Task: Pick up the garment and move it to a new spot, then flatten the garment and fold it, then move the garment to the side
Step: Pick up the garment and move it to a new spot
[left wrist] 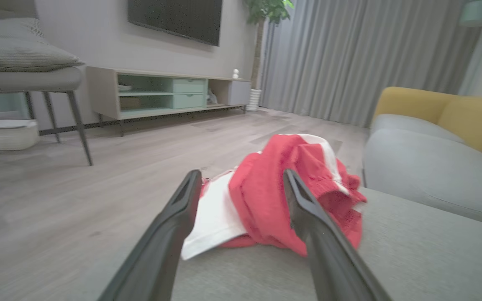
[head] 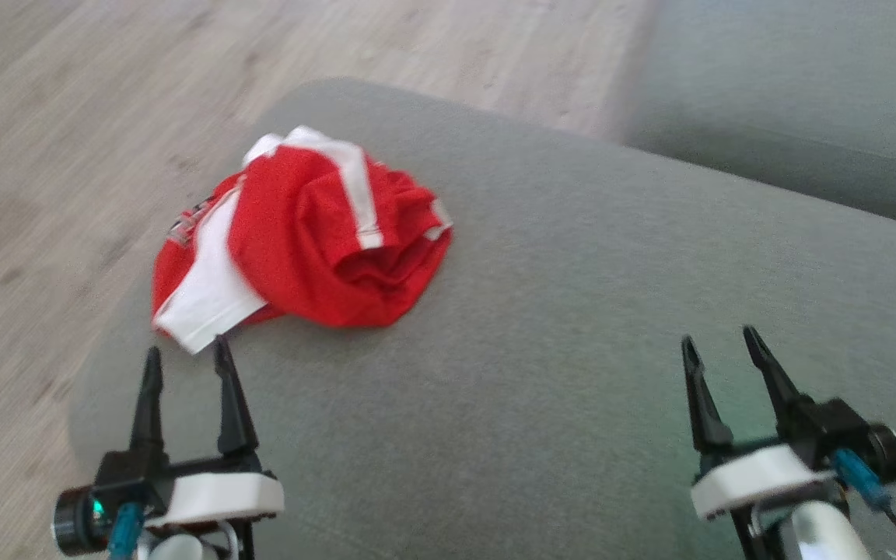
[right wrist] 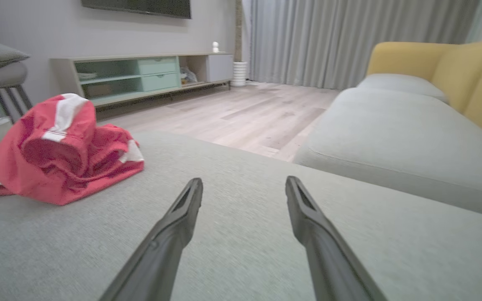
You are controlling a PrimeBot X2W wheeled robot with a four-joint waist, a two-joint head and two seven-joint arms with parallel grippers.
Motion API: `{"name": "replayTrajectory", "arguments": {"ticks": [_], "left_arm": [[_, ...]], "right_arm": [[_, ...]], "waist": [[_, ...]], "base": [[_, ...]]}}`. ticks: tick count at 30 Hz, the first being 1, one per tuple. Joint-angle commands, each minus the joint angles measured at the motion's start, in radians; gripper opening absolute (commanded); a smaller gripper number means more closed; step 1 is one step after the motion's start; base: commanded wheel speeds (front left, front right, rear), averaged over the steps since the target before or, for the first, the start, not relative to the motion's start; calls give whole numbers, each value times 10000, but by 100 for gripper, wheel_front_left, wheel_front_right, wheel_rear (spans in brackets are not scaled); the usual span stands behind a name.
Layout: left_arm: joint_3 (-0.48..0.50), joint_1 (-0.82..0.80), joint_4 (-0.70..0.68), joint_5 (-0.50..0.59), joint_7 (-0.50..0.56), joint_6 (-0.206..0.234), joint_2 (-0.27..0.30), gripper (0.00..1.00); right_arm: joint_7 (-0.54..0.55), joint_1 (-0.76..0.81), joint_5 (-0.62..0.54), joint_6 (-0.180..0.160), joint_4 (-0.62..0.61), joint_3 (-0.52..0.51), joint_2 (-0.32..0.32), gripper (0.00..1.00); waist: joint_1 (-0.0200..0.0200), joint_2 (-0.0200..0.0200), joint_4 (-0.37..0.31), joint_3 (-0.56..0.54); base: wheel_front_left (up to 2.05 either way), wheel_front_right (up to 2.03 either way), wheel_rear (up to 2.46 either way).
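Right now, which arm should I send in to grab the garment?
Left. The open left gripper sits just short of the crumpled red and white garment; the open right gripper hangs over bare grey cushion, well off to the side.

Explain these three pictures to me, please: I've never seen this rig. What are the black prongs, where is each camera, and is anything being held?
The prongs are the fingers of a two-armed robot's grasping tools. The head view looks down from the robot's head: left tool at lower left, right tool at lower right. The other two views come from cameras on each wrist, looking along that arm's own fingers. A crumpled red and white garment lies on a grey cushion, just ahead of the left tool. The right tool hovers over bare cushion. Both tools are open and hold nothing.
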Motion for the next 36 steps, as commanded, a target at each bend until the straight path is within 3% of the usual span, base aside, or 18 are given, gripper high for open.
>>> {"name": "replayTrajectory", "arguments": {"ticks": [1,8,13,17,21,24,27,33,34,35,36], "left_arm": [[392,-380,-460,-3,-95,100,31,100],[646,-539,-930,138,-95,187,31,100],[695,-1913,-1047,632,-95,-330,31,100],[683,-3688,-506,821,-95,-969,34,100],[755,-5342,720,957,-95,-1484,91,100],[806,-6381,2333,1006,-95,-1577,204,100],[959,-7192,4215,821,128,-1585,319,100],[895,-7949,6654,513,578,-2110,586,100],[918,-8038,6876,469,499,-2138,630,88],[916,-8115,7043,488,380,-2116,691,20],[884,-8174,7172,542,263,-2095,753,0]], "right_arm": [[-111,-695,-107,-7,-286,336,-95,100],[-111,-1067,-393,-7,-96,518,-95,100],[-111,-1222,-1026,-7,-288,173,-155,100],[-111,-1363,-1415,-7,-623,-142,-644,100],[-111,-1620,-1629,-7,-927,-163,-1190,100],[-111,-1847,-1690,-7,-1059,-114,-1524,100],[-111,-2036,-1698,-7,-1092,13,-1603,100],[-111,-2146,-1681,-7,-1150,54,-1514,100],[-111,-2142,-1683,-7,-1152,44,-1504,100],[-111,-2139,-1680,-7,-1152,38,-1498,100],[-111,-2138,-1676,-7,-1146,29,-1480,100]], "waist": [[1,0,581,543],[1,0,792,1056],[1,0,866,1908],[1,0,865,2781],[1,0,499,3679],[1,0,179,4161],[1,0,-235,4394],[1,0,-846,4613],[1,0,-909,4636],[1,0,-965,4635],[1,0,-1016,4621]], "base": [[0,0,0],[0,0,0],[0,0,0],[0,0,0],[0,0,0],[0,0,0],[0,0,0],[0,0,0],[0,0,0],[0,0,0],[0,0,0]]}}
